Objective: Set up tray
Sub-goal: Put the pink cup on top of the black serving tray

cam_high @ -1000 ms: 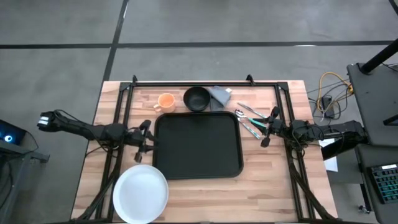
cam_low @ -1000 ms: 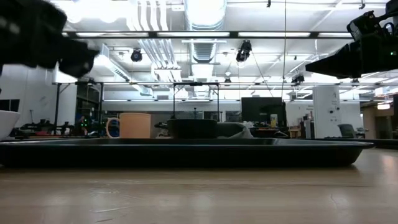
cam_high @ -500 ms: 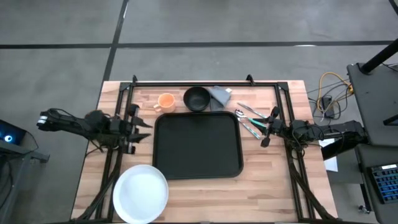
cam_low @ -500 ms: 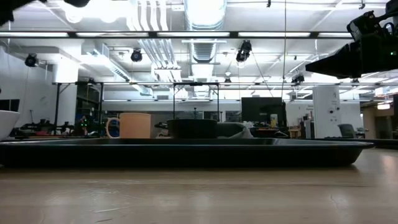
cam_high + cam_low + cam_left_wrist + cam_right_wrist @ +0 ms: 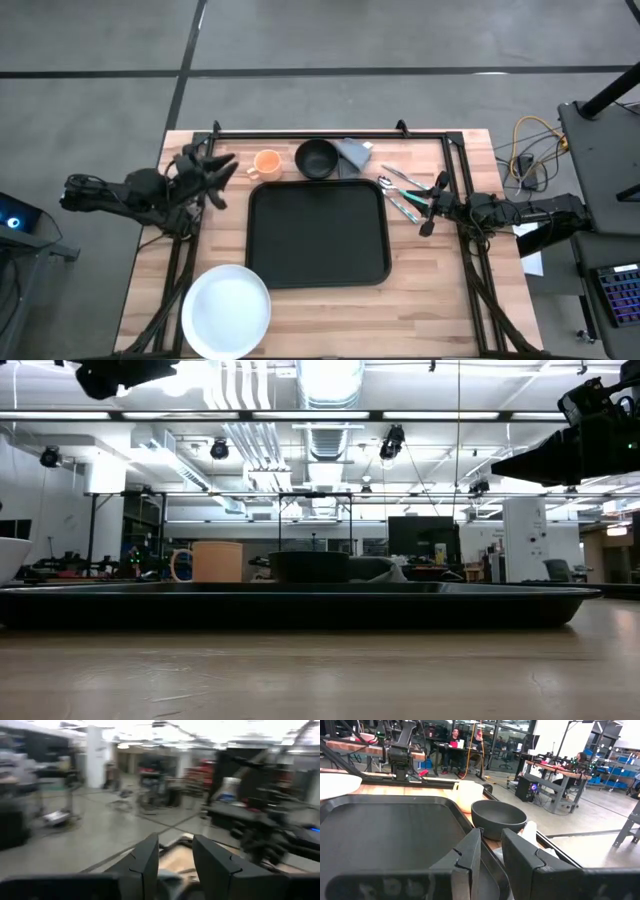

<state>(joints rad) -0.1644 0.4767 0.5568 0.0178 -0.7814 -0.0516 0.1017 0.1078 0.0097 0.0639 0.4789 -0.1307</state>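
Observation:
The black tray [image 5: 318, 232] lies flat mid-table, also seen in the low view [image 5: 300, 605] and the right wrist view [image 5: 385, 832]. My left gripper [image 5: 214, 178] is open, off the tray's left far corner, raised and touching nothing; its wrist view looks into the room [image 5: 175, 865]. It shows high in the low view [image 5: 120, 374]. My right gripper [image 5: 433, 205] is open beside the tray's right edge, over the cutlery [image 5: 400, 196], its fingers [image 5: 470, 855] pointing across the tray.
A white plate [image 5: 226, 310] sits at the near left by the tray's corner. An orange cup [image 5: 267, 163], a black bowl [image 5: 317, 158] and a grey cloth [image 5: 352, 152] stand along the tray's far edge. Black frame rails [image 5: 330, 134] border the table.
My left gripper has drawn back from the tray's left edge, moved toward the far edge, risen and tipped upward; in the low view it climbs to the picture's top. The tray has stayed where it was.

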